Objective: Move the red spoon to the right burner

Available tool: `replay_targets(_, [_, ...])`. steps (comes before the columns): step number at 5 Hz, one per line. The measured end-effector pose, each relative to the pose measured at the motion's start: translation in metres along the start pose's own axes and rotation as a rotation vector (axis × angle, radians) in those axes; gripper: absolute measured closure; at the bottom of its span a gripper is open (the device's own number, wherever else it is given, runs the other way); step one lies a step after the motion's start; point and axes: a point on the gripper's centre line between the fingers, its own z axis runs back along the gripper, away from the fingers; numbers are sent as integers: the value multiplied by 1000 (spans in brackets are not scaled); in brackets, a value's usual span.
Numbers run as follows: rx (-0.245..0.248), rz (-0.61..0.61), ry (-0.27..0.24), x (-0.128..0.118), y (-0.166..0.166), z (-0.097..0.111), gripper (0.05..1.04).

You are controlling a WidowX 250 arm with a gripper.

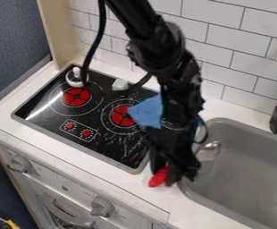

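The black gripper (165,174) hangs low over the white counter strip between the stove and the sink. Directly at its lower end is the red spoon (158,178); its rounded red part shows, and its metal end shows on the gripper's right. The right burner (122,116), a red disc with white rings, lies up and to the left of the gripper on the black stove top, its right side close to a blue cloth.
The blue cloth (147,112) lies at the stove's right edge, partly behind the arm. A white round knob (75,78) and a whitish block (120,84) stand at the stove's back. The grey sink (248,179) is on the right, with the spoon's metal end near its left rim.
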Motion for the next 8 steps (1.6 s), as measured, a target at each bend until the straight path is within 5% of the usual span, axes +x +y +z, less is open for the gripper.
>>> replay_targets(1, [-37, -38, -41, 0, -11, 10, 667])
replay_targets(2, [-86, 88, -106, -1, -10, 29, 668])
replay_targets(3, [-150, 351, -171, -2, 14, 50, 668])
replay_targets(5, [-354, 865, -84, -14, 51, 49, 668])
replay_targets(7, [-397, 1077, 19, -4, 87, 17, 668])
replay_targets(8, [-410, 1111, 22, 9, 99, 14, 668])
